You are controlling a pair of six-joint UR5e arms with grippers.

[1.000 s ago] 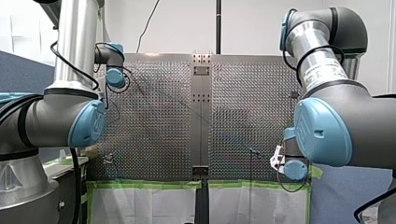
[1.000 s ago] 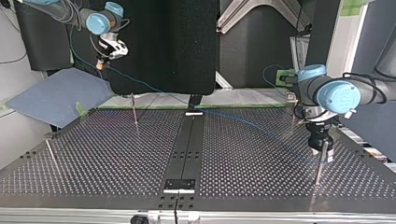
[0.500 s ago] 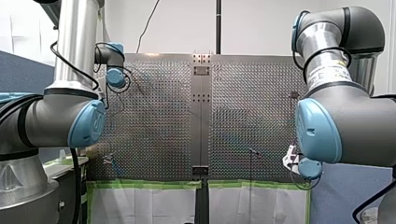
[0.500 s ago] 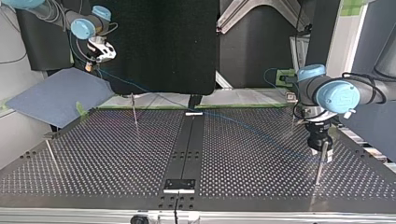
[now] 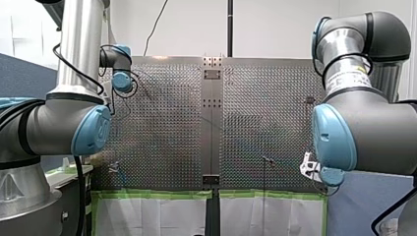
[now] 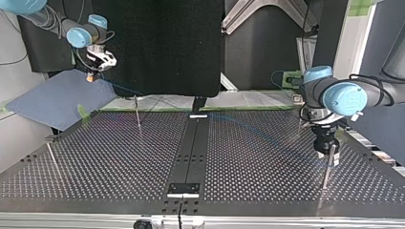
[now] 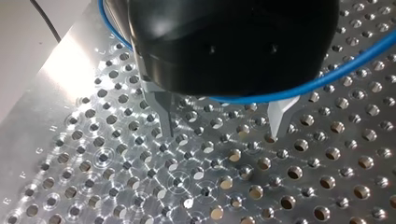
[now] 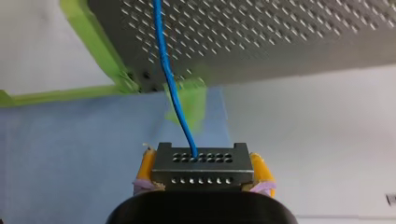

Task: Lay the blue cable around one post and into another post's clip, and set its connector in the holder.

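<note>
The right gripper [image 8: 204, 170], at the top view's ten o'clock, pinched the hard connector [image 8: 201, 163], likely a safer hold than the floppy blue cable [image 8: 170, 84]; the left gripper [image 7: 222, 122] stood open.

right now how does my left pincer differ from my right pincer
My left pincer has bare metal fingers, standing apart; my right pincer has yellow pads, shut on the connector. Left hangs over the perforated table; right is past its edge. The blue cable runs by both.
</note>
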